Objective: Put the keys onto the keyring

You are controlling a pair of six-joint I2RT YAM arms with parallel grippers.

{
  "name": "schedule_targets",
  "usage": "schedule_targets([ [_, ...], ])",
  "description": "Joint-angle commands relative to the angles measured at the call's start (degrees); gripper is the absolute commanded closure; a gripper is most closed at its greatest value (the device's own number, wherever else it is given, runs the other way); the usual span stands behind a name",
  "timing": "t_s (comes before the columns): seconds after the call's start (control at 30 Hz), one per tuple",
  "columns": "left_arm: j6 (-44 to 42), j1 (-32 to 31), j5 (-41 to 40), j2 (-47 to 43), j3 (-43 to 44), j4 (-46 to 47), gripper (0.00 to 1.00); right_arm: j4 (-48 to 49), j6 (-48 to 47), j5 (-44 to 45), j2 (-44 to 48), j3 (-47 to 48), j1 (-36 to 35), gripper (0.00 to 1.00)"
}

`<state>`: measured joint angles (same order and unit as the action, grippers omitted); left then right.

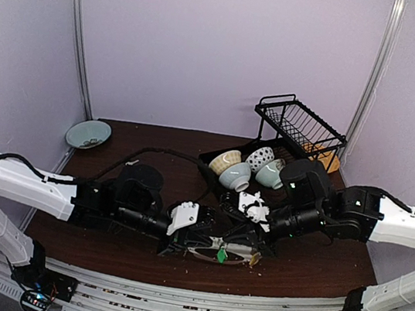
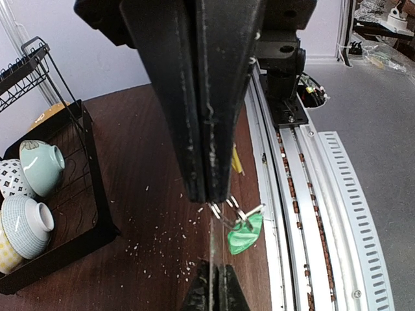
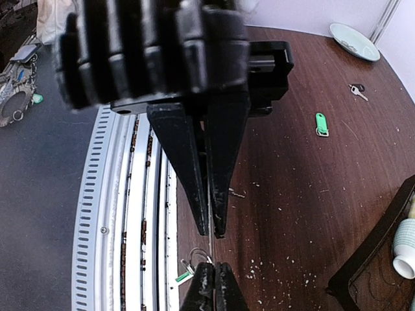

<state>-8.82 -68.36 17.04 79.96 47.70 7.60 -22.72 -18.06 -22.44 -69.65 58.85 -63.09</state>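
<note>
Left hand (image 2: pixel 208 196) and right hand (image 3: pixel 212 230) pinch thin wire keyring (image 2: pixel 211 247), green-tagged key (image 2: pixel 246 236) dangling.

The table (image 2: pixel 149 194) is dark wood, the keyring (image 2: pixel 211 243) bright metal wire, the key tag (image 2: pixel 245 234) green plastic.

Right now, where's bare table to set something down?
Free: front-right table, between the right arm and near edge; far strip between plate and bowl tray. Crowded: front centre, where left pincer and right pincer both clamp the keyring. A green-tagged key and a silver key lie loose near the plate.
</note>
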Motion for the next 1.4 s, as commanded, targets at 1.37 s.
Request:
schedule_targets([
  [1.37,-3.5,-4.5,-10.9,1.9,3.5,-8.7,1.0,-7.6,-9.7,15.9,3.7,-1.4,-0.3,1.0],
])
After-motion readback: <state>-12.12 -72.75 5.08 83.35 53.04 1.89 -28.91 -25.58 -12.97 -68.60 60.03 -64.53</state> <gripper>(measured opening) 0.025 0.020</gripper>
